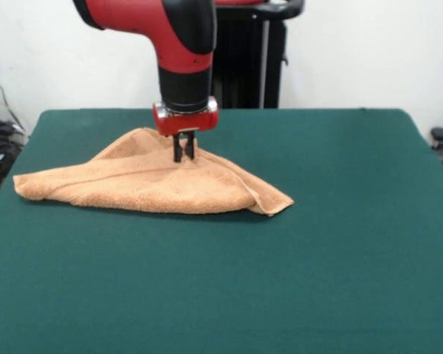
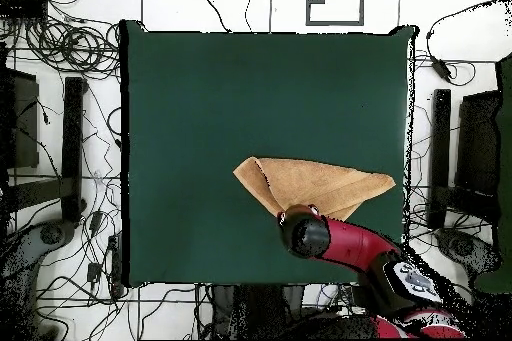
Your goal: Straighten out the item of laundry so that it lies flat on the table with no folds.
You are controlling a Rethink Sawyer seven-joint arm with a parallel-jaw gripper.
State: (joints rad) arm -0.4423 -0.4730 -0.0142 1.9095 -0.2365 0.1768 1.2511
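Observation:
The peach-orange towel (image 1: pixel 151 184) lies folded over itself on the dark green table (image 1: pixel 340 243), left of the middle in the front view. It rises like a tent to a peak at its far edge. My gripper (image 1: pixel 183 153) comes straight down to the right of that peak and nearer the camera, with its fingers close together and pinching the cloth. One corner (image 1: pixel 277 204) points to the right, and the other end (image 1: pixel 26 184) reaches towards the table's left edge. In the overhead view the towel (image 2: pixel 320 185) is a triangle, and the arm's wrist (image 2: pixel 303 233) hides the gripper.
The robot's black pedestal (image 1: pixel 247 59) stands behind the table's far edge. Cables and stands (image 2: pixel 70 147) lie on the floor around the table. The towel's left end is near the table's edge (image 1: pixel 7 184).

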